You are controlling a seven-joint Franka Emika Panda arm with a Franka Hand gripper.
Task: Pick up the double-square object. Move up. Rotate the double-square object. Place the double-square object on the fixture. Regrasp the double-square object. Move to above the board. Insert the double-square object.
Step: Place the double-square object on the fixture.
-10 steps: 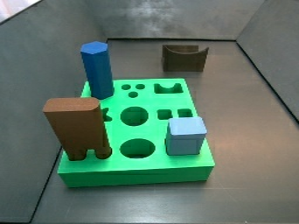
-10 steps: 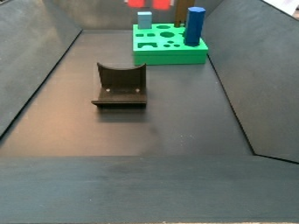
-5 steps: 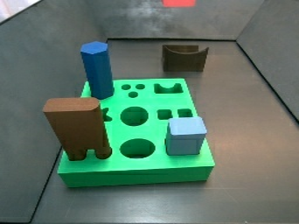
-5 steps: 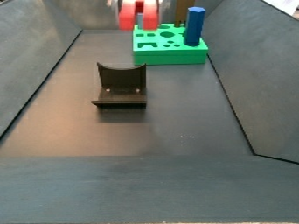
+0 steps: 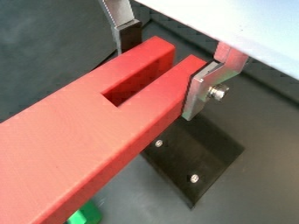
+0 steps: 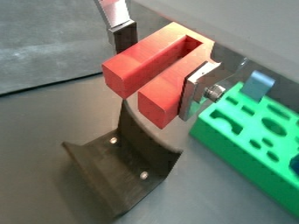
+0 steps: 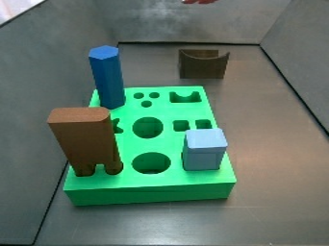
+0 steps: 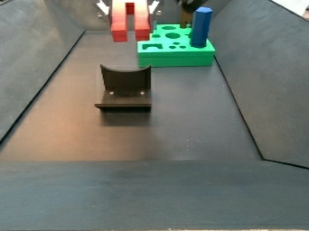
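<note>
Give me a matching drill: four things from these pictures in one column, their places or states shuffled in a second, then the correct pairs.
Things:
1. red grooved plastic block
2. blue hexagonal prism
3. light-blue cube
4. dark U-notched fixture

Places:
A. standing at a back corner of the green board
B. alone on the dark floor
C. clamped in the gripper, off the floor
D. at the board's near edge, by the round holes

Pairs: 1-C, 2-A, 3-D, 4-B

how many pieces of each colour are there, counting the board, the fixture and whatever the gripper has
red: 1, the double-square object held in the gripper above the floor
blue: 2, the blue prism and the light-blue cube, both on the board
brown: 2, the tall brown block and the fixture
green: 1, the board
total: 6
</note>
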